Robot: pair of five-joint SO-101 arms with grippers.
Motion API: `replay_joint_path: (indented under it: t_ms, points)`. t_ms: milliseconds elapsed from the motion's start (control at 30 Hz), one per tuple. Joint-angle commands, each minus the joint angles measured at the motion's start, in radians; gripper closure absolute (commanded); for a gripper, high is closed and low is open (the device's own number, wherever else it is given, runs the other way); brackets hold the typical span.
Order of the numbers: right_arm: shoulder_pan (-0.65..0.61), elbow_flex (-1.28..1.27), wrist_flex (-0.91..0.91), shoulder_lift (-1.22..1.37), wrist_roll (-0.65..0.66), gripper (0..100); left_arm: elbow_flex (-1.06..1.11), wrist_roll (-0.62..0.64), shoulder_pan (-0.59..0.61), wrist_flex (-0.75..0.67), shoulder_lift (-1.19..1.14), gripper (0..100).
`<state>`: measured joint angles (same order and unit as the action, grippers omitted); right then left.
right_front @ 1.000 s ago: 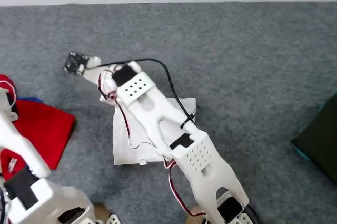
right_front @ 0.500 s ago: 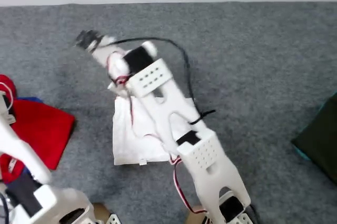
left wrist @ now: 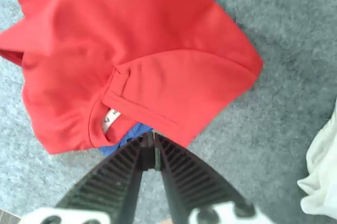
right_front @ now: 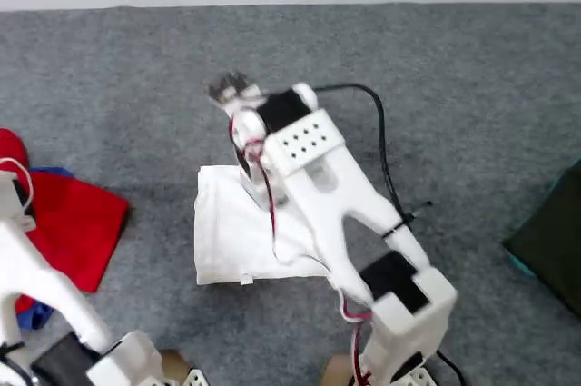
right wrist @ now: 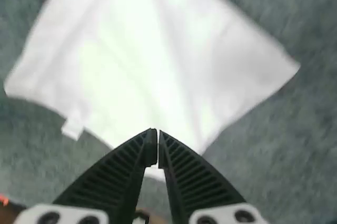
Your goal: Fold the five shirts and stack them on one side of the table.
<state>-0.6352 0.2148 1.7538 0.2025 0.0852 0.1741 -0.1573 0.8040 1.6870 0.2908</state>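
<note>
A folded white shirt [right_front: 231,236] lies flat on the grey table [right_front: 436,86], partly under my right arm [right_front: 313,163]. In the right wrist view, my right gripper [right wrist: 157,140] is shut and empty, hovering above the white shirt [right wrist: 152,60] near one edge. A folded red shirt [right_front: 77,222] lies at the left with a blue shirt [right_front: 34,315] peeking from beneath. My left gripper [left wrist: 153,147] hangs shut and empty over the edge of the red shirt [left wrist: 137,55], where the blue shirt [left wrist: 122,143] shows. My left arm [right_front: 32,268] stands at the front left.
A dark green cloth with a teal edge [right_front: 549,236] lies at the table's right edge. The white shirt's corner [left wrist: 321,171] shows off to one side in the left wrist view. Bare grey carpet stretches across the back and the right middle.
My right arm has swung its wrist from the far left back toward the right, now above the white shirt's far edge. The left arm has shifted slightly toward the front.
</note>
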Motion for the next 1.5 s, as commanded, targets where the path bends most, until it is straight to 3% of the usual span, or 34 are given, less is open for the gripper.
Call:
replay_joint_path:
  t_ms: [0,200,333,600,800,967,1267,1400,1467]
  points:
    - [-0.022,-0.157,-0.015,-0.081,-0.021,99.0,0.087,-0.005,0.006,-0.060,0.118,100]
    - [-0.038,-0.359,-0.194,0.015,-0.018,99.0,0.219,-0.008,0.006,-0.107,0.272,100]
    - [-0.044,-0.334,-0.263,0.084,-0.020,99.0,0.275,-0.009,0.006,-0.115,0.336,100]
    - [-0.128,-0.025,-0.010,0.033,-0.020,99.0,0.326,-0.051,0.006,-0.112,0.404,100]
    - [-0.082,0.006,0.042,-0.102,-0.023,99.0,0.335,-0.051,0.006,-0.112,0.419,100]
    - [-0.016,-0.049,0.042,-0.255,-0.133,99.0,0.374,-0.051,0.006,-0.097,0.419,100]
    - [0.082,-0.330,0.018,-0.506,-0.153,99.0,0.421,-0.098,0.006,-0.015,0.420,99]
    - [0.119,-0.440,-0.067,-0.559,-0.295,98.6,0.421,-0.095,0.006,-0.014,0.420,99]
    - [0.117,-0.480,-0.113,-0.562,-0.368,93.5,0.421,-0.095,0.006,-0.014,0.420,99]
